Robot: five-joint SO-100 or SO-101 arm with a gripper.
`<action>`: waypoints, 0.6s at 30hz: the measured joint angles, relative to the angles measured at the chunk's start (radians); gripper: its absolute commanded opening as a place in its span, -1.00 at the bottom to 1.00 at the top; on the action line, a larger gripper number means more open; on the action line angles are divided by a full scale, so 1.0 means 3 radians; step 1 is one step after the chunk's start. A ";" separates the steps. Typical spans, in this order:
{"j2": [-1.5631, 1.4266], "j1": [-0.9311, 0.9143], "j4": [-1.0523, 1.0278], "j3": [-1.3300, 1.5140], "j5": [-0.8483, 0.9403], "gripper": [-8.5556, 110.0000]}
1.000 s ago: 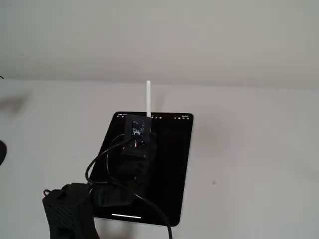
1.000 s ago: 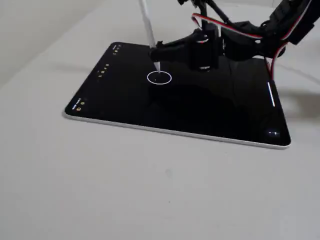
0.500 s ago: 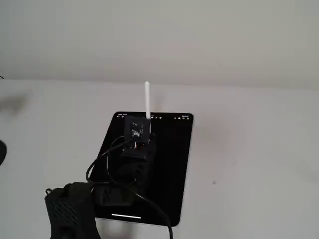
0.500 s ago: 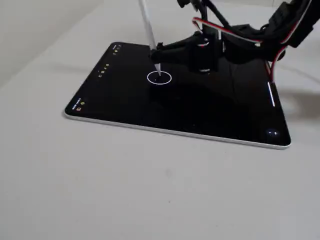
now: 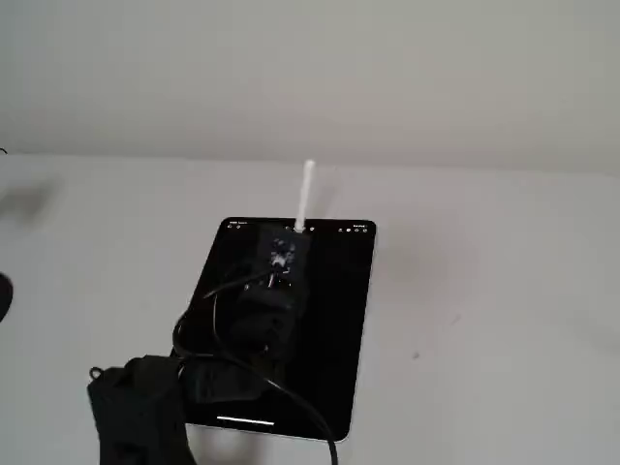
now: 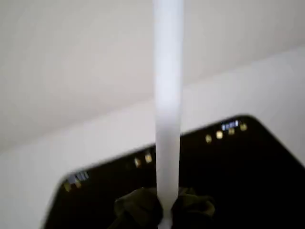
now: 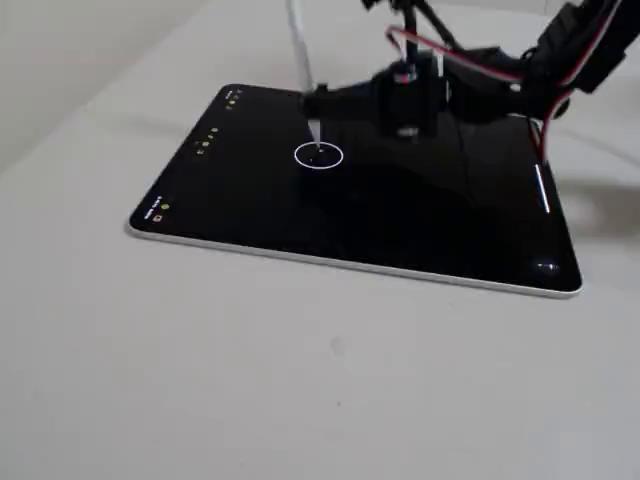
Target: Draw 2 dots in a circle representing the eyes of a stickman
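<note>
Tablet (image 7: 300, 215): black screen up, flat on the pale table (image 7: 250, 380). Circle (image 7: 319, 155): thin white ring toward the screen's 11 o'clock part in a fixed view. Stylus (image 7: 300, 55): white, near upright, its tip inside the circle at or just over the glass. Dots: too small to make out. Hand (image 7: 320, 100): black, closed around the stylus, directly above the circle at its 12 o'clock; in the wrist view the stylus (image 6: 167, 95) rises from between its fingers (image 6: 138, 210).
</note>
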State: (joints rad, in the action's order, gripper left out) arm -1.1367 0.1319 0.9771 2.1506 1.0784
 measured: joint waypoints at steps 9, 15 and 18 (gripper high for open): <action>-0.0885 -0.0215 -0.0849 0.0000 -0.0915 -0.86; -0.0486 -0.0072 -0.0573 0.0046 -0.0205 -0.86; -0.0210 0.0015 -0.0378 0.0056 0.0169 -0.86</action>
State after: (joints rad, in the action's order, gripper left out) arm -1.1996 0.1365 0.8636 2.1675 1.1290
